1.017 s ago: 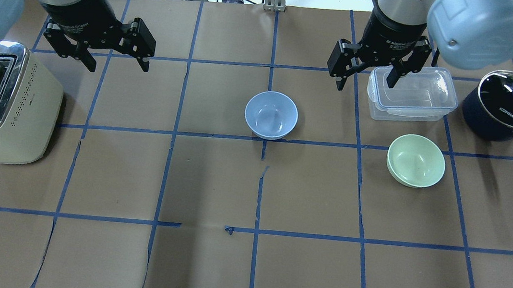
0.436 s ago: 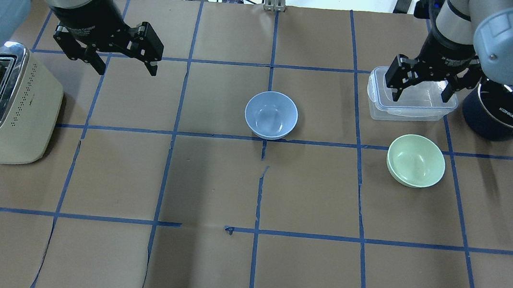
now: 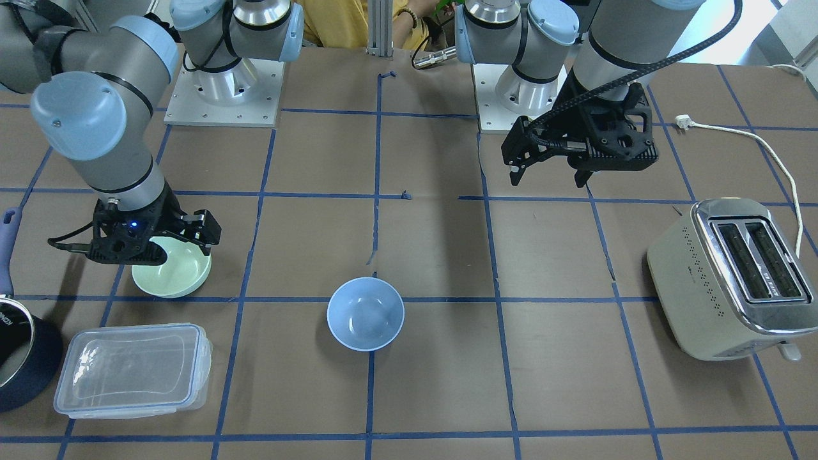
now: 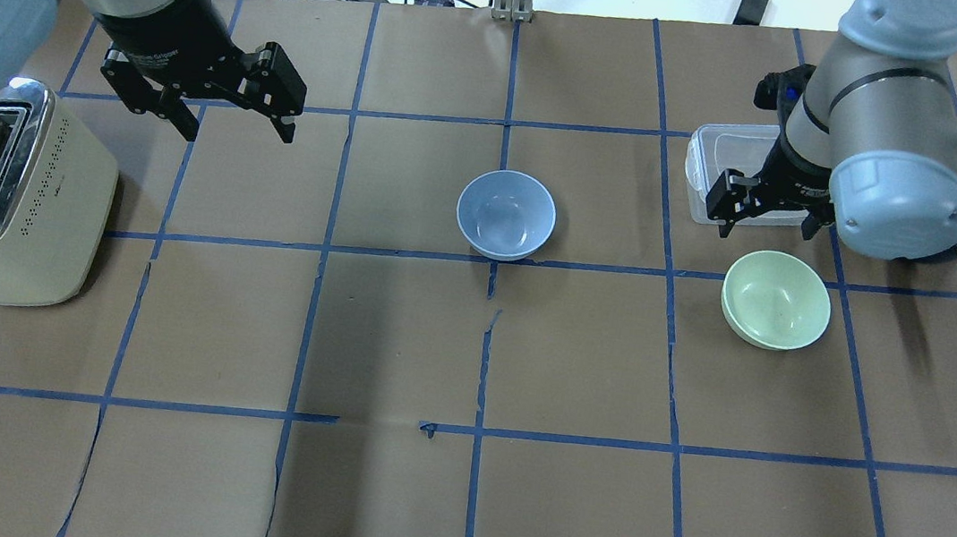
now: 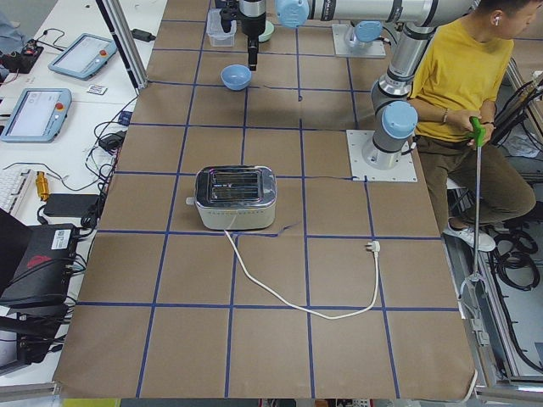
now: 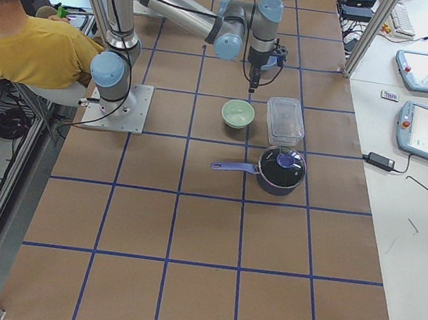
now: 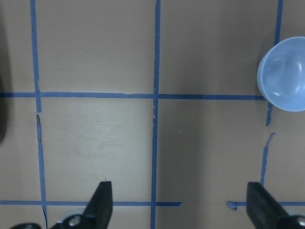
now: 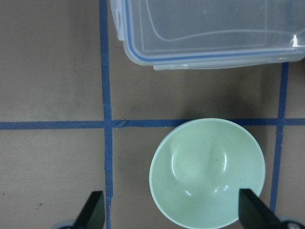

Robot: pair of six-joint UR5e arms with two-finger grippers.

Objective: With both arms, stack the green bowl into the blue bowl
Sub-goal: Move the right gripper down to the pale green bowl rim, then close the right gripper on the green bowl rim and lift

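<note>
Where right end effector [image 4: 765, 229] hovers, green bowl [image 4: 777, 300]

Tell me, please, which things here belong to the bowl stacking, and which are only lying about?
For the job: green bowl, blue bowl, left gripper, right gripper.
Lying about: toaster, clear container, saucepan.
</note>
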